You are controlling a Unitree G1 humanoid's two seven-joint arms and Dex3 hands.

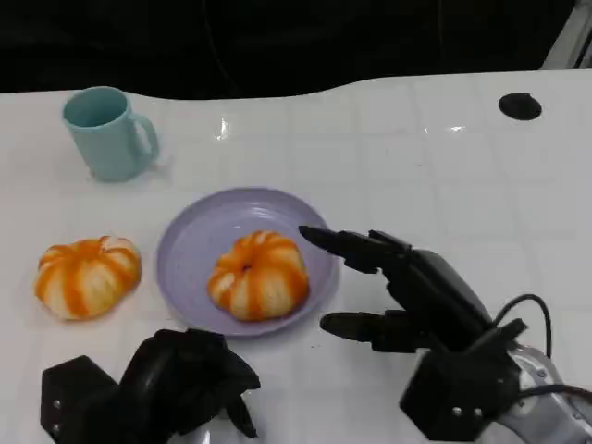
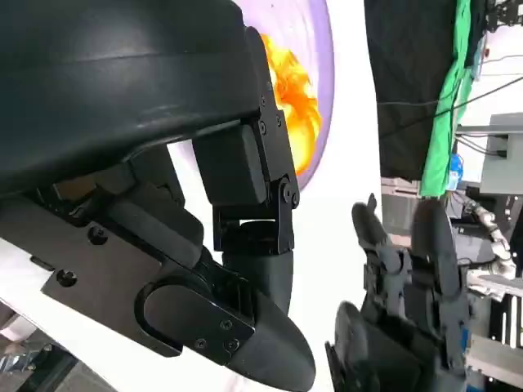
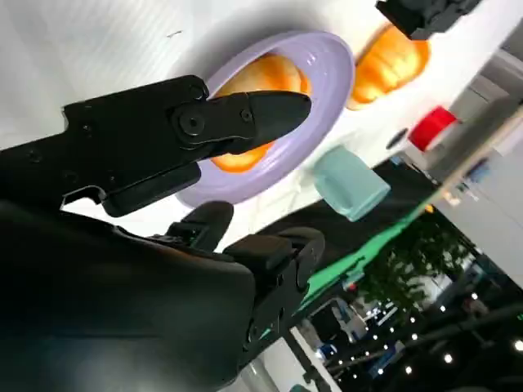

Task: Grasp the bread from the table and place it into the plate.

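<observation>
While my right hand (image 1: 407,296) sits just right of the plate, its fingers are spread and hold nothing: released, with one finger reaching over the plate's near-right rim and another stretched along the surface below it. No finger touches bread as far as I can tell from the head view. My left hand (image 1: 180,375) rests low at the near edge of the surface, fingers curled in on nothing, clenched, just below the plate.

Working outward: the lilac plate (image 1: 190,245) lies mid-surface, and one orange-and-white striped bread roll (image 1: 257,275) sits inside it, toward its near-right side. A second striped bread roll (image 1: 88,275) lies on the bare surface just left of the plate, apart from the rim. Further back on the left stands a light blue mug (image 1: 108,132), handle to the right. A small black round mark (image 1: 520,105) shows at the far right of the white surface (image 1: 416,166).

Step judgement: one roll looks placed, with my right hand open beside it, so this reads as the release end of a placement. The roll on the surface is still outside the plate. If it counts, the next move calls for the left hand, the nearer one, to open, reach over that roll, close around its sides and carry it right over the rim, setting it down beside the first roll without knocking it.
</observation>
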